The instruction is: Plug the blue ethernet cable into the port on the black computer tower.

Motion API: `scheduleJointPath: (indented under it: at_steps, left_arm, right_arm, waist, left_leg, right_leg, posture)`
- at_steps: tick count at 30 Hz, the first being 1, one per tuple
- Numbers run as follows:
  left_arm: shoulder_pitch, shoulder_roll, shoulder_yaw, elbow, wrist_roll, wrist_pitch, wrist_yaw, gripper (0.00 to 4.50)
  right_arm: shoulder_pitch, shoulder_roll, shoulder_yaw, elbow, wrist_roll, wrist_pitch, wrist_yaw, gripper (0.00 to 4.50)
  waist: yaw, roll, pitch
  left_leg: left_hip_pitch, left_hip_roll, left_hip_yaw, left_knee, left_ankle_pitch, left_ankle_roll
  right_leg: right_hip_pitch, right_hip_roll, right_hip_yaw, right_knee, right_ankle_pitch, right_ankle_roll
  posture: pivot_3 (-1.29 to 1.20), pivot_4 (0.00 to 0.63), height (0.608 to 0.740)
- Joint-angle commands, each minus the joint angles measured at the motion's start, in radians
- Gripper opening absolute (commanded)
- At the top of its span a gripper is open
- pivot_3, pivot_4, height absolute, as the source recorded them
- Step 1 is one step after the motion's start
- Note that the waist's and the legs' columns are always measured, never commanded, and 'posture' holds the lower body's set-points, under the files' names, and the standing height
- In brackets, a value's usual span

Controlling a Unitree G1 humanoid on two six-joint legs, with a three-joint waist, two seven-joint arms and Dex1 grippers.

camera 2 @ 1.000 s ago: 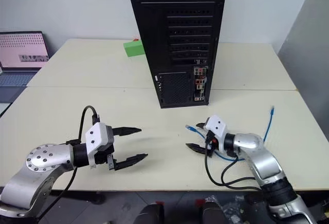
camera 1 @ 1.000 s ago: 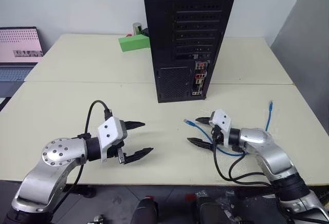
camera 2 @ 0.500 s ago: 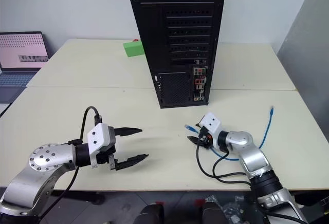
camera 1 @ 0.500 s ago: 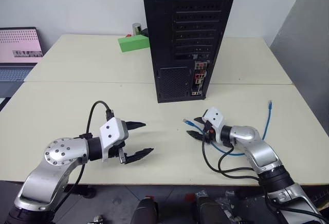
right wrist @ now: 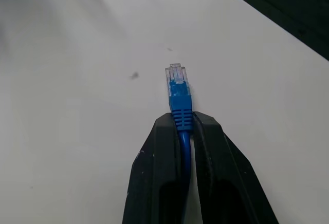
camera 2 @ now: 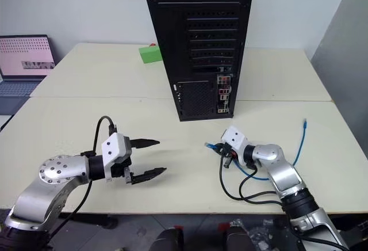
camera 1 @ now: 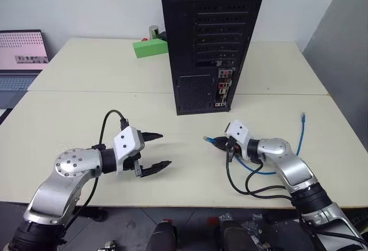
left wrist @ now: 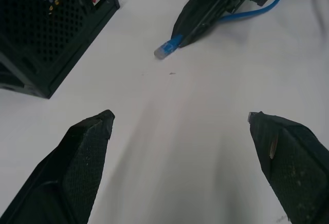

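Left claw (camera 1: pixel 156 151) spread wide, holding nothing, near the desk's (camera 1: pixel 69 118) front edge. Right claw (right wrist: pixel 181 124) pinches the blue ethernet cable (right wrist: pixel 179 98) just behind its plug, plug sticking out over the desk. Black computer tower (camera 1: pixel 210 38) stands upright farther back, mid-desk, apart from the plug.

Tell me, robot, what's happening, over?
Right fingers shut on blue ethernet cable, plug poking out. Left gripper open, holding nothing. Black computer tower ahead, nothing between.
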Motion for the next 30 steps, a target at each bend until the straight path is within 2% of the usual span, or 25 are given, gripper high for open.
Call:
scheduleJointPath:
  at_steps: [1, 13, 20, 30]
  left_arm:
    - [-0.067, -0.025, -0.057, 0.038, 0.028, -0.046, -0.032, 4.50]
    - [-0.175, -0.069, -0.154, 0.155, 0.039, -0.117, -0.161, 4.50]
    - [-0.188, -0.074, -0.156, 0.156, 0.016, -0.097, -0.207, 3.38]
    - [-0.194, -0.101, -0.160, 0.153, 0.026, -0.085, -0.208, 1.21]
  right_arm:
    - [-0.047, -0.013, 0.025, -0.154, 0.058, 0.070, 0.087, 0.11]
    - [-0.084, -0.047, 0.063, -0.273, 0.126, 0.153, 0.198, 0.09]
    - [-0.089, -0.053, 0.070, -0.277, 0.131, 0.154, 0.200, 0.09]
    - [-0.100, -0.058, 0.093, -0.270, 0.115, 0.140, 0.203, 0.09]
  waist:
    - [-0.001, 0.000, 0.000]
    - [-0.001, 0.000, 0.000]
    - [-0.001, 0.000, 0.000]
    - [-0.001, 0.000, 0.000]
  left_leg:
    - [0.000, 0.000, 0.000, 0.000, 0.000, 0.000]
    - [0.000, 0.000, 0.000, 0.000, 0.000, 0.000]
    - [0.000, 0.000, -0.001, 0.000, 0.000, 0.000]
    - [0.000, 0.000, -0.001, 0.000, 0.000, 0.000]
  right_leg:
    - [0.000, 0.000, 0.000, 0.000, 0.000, 0.000]
    - [0.000, 0.000, -0.001, 0.000, 0.000, 0.000]
    - [0.000, 0.000, -0.001, 0.000, 0.000, 0.000]
    - [0.000, 0.000, -0.001, 0.000, 0.000, 0.000]
  posture:
    - [0.00, 0.150, 0.740]
    - [0.00, 0.150, 0.740]
    - [0.00, 0.150, 0.740]
    - [0.00, 0.150, 0.740]
